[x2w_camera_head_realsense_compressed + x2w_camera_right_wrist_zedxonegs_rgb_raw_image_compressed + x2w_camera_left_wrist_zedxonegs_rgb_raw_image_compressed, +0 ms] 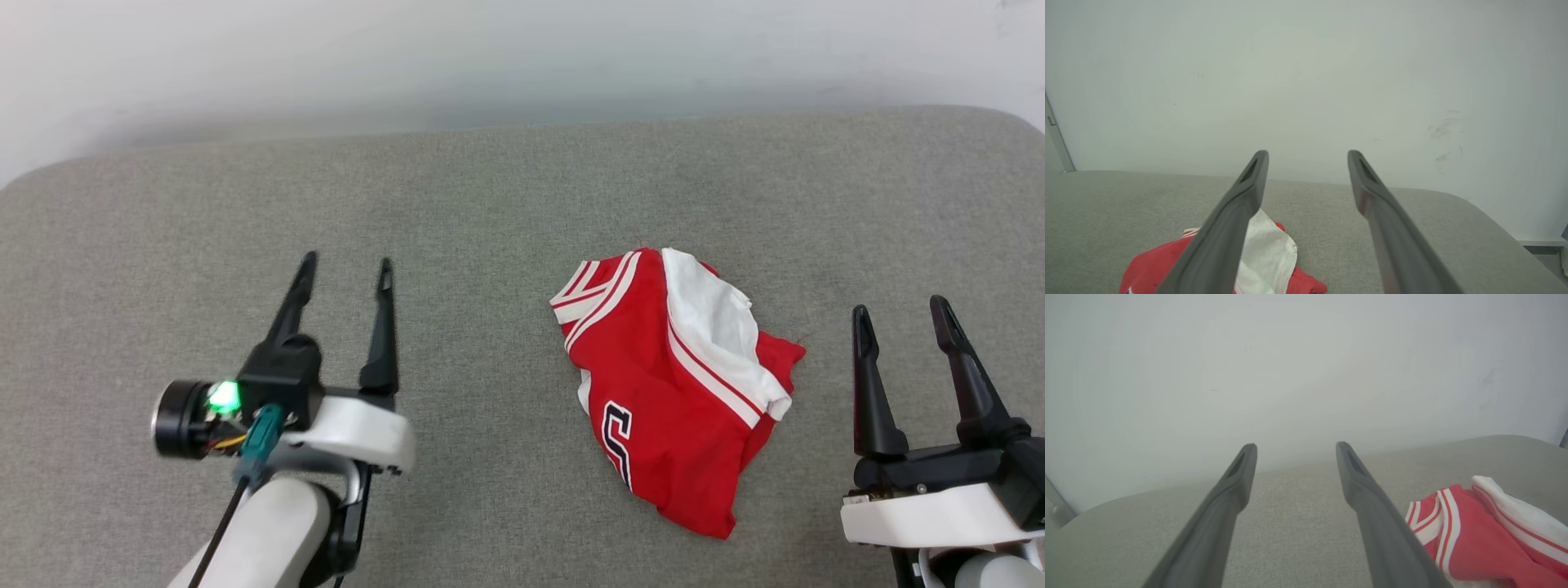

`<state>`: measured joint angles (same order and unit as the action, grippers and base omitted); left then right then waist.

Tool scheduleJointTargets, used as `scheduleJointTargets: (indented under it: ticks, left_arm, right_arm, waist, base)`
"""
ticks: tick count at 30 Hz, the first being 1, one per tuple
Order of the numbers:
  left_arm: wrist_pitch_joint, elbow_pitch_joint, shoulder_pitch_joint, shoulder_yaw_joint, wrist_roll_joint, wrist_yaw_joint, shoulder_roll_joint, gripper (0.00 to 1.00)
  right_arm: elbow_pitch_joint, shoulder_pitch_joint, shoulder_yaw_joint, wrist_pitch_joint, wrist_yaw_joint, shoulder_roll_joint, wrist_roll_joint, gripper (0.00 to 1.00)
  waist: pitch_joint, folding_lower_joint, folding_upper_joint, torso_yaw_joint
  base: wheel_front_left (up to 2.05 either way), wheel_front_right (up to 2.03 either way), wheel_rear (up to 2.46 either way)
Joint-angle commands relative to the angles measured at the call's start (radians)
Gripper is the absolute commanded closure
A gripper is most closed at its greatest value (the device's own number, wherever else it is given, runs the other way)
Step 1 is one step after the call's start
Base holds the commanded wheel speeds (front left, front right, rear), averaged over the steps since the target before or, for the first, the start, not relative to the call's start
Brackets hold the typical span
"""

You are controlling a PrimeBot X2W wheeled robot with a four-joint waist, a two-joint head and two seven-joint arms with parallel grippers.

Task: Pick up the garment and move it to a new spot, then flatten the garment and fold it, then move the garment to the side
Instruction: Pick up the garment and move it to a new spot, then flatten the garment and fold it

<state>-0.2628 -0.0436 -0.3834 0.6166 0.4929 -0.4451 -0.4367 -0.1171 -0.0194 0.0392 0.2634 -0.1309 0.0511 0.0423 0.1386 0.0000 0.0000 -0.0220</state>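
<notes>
Any pinch into the crumpled garment [669, 384], lying at centre right of the head view, is risking catching several layers and lifting it twisted. The left pincer [347, 261] and right pincer [899, 305] are standing spread and empty, flanking it. A pale, scuffed wall [490, 57] is rising behind the grey fabric-covered worktop [163, 245].

Black white-outlined letter [618, 433], S-like, partly hidden, on red garment [653, 367]

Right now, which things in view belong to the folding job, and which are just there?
Job: jersey, crumpled; left pincer, open; right pincer, open.
Just there: grey pad underneath; wall behind.
</notes>
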Motion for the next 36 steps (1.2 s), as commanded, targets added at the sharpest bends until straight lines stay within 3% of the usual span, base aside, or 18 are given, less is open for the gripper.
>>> scheduleJointTargets:
  ticks: [1,4,13,21,32,36]
  left_arm:
    - [-0.002,0.016,0.039,-0.037,-0.027,-0.004,0.011,0.0]
    - [-0.003,0.048,0.135,-0.122,-0.09,0.007,0.038,0.0]
    - [-0.003,0.103,0.34,-0.316,-0.229,0.118,0.159,0.0]
    - [-0.003,0.096,0.435,-0.414,-0.31,0.22,0.249,0.0]
    - [-0.003,0.092,0.502,-0.519,-0.377,0.316,0.337,0.0]
    - [-0.003,0.091,0.499,-0.542,-0.394,0.348,0.358,0.0]
  right_arm:
    - [0.005,0.011,0.003,0.002,0.0,-0.002,0.005,0.0]
    - [0.014,0.021,0.005,0.002,0.0,-0.002,0.009,0.0]
    - [0.048,0.055,-0.006,0.002,0.0,-0.002,0.068,0.0]
    - [0.069,0.098,-0.015,0.002,0.0,-0.002,0.103,0.0]
    - [0.074,0.136,-0.023,0.002,0.0,-0.002,0.098,0.0]
    - [0.042,0.078,-0.023,0.002,0.0,-0.002,0.075,0.0]
  waist:
    - [-0.007,0.0,0.0,0.003]
    - [-0.02,0.0,0.0,0.004]
    - [-0.059,0.0,0.0,-0.004]
    - [-0.091,0.0,0.0,-0.016]
    - [-0.114,0.0,0.0,-0.017]
    - [-0.108,0.0,0.0,-0.016]
  base:
    - [0.0,0.0,0.0]
    - [0.0,0.0,0.0]
    - [0.0,0.0,0.0]
    - [0.0,0.0,0.0]
    - [0.0,0.0,0.0]
    - [0.0,0.0,0.0]
